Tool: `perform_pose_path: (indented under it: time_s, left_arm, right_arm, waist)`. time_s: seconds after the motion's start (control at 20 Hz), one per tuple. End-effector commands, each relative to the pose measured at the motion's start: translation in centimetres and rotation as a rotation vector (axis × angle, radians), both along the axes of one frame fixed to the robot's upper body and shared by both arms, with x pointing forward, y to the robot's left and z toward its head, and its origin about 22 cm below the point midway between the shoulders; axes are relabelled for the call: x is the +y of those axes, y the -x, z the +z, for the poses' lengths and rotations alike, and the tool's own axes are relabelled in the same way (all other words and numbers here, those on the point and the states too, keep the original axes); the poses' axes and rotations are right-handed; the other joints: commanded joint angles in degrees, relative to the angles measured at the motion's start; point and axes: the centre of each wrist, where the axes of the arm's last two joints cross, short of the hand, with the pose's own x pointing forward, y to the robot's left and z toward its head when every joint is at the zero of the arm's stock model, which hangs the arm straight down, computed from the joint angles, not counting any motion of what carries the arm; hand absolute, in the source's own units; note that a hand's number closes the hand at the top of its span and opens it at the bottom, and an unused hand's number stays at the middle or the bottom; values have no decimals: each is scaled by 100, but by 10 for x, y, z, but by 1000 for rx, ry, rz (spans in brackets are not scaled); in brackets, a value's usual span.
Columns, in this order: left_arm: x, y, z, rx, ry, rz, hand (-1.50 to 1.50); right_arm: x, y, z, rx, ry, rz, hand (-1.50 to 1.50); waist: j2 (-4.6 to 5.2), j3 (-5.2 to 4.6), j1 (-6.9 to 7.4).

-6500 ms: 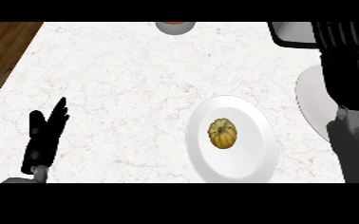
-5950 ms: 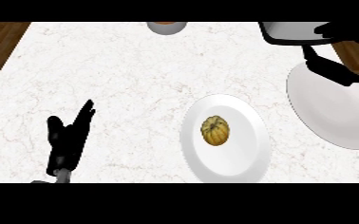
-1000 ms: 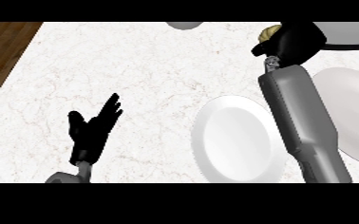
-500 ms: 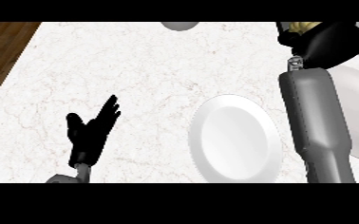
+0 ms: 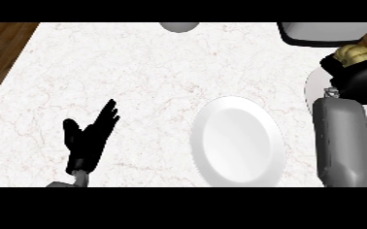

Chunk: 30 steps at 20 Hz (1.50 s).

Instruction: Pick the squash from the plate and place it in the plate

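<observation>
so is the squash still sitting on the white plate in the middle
No, the white plate is bare; the squash is at the right edge, held in the right hand.

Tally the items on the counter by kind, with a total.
Plates: 2, the round white plate with nothing on it and a second plate's edge by the right hand
Squash: 1, the yellow squash
Dark-rimmed pan: 1
Grey round object: 1
Total: 5

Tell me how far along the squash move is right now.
Pickup looks done: the white plate in the middle of the counter is bare. In hand: the right hand is curled round the yellow squash at the view's right edge, over the rim of a second plate. Left to do: set the squash down on that plate and let go. The left hand rests open at lower left.
</observation>
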Motion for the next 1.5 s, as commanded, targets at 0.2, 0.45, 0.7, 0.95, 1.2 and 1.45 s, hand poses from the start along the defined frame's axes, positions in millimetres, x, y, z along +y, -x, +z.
perform_pose_path:
  time_s: [0.2, 0.45, 0.7, 0.95, 1.2, 1.45]
  left_arm:
    - [-6, -5, -8, 36, -12, 29, 0]
    - [11, 13, -4, 43, -7, 1, 0]
    - [-2, 2, -4, 37, 15, 19, 0]
    - [0, -1, 0, 20, -1, 12, 0]
    - [6, 3, -9, 30, 2, 41, 0]
    - [2, -6, -2, 33, 27, 12, 0]
  right_arm:
    - [-72, 29, -39, -222, -82, -179, 150]
    - [-95, 38, -64, -222, -88, -200, 150]
    - [-119, 37, -65, -153, -362, -281, 150]
    - [-149, 55, -86, -20, -486, -212, -150]
    - [-143, 56, -89, -149, -429, -70, -150]
    - [-148, 52, -66, -353, -299, -38, -150]
  waist:
    - [-14, -11, -72]
    - [-39, -14, 3]
    - [-43, -9, -41]
    - [-43, 6, -62]
    - [-50, 3, -61]
    - [-32, 13, -68]
